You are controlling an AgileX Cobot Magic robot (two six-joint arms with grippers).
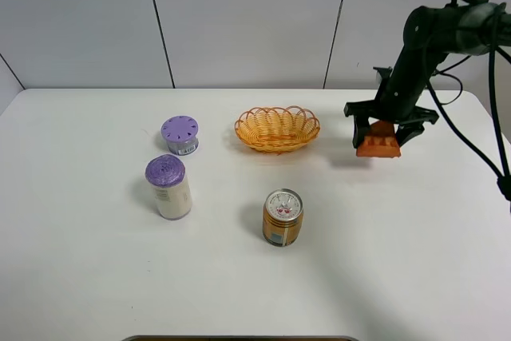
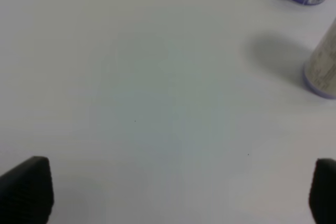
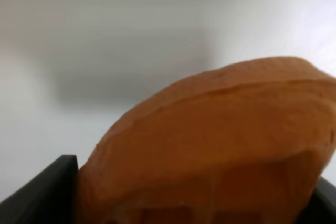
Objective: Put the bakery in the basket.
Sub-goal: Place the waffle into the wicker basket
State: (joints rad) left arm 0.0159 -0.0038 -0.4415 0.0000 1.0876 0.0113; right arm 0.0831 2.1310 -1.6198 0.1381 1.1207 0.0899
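White tabletop [image 1: 399, 261] and pale panelled wall were all that framed the scene. The bakery [image 1: 378, 148] was held in the right gripper [image 1: 385, 138], whose jaws were closed against its two sides. It appeared to be raised clear of the surface, to the right of the basket [image 1: 275, 144] and apart from it. In the right wrist view its smooth rounded back [image 3: 210, 145] was seen close up, filling most of the lower half of the frame. It was judged to be light, stiff moulded plastic, somewhat slick on the curved back, so a hold across the flat flanks with little squeeze was thought safest. Farther out, a gold can [image 1: 283, 217] was stood nearer the front edge, and two purple-lidded cups [image 1: 180, 134] [image 1: 168, 187] were set well to the left. The left gripper [image 2: 176, 192] was spread wide over bare table, with nothing held.
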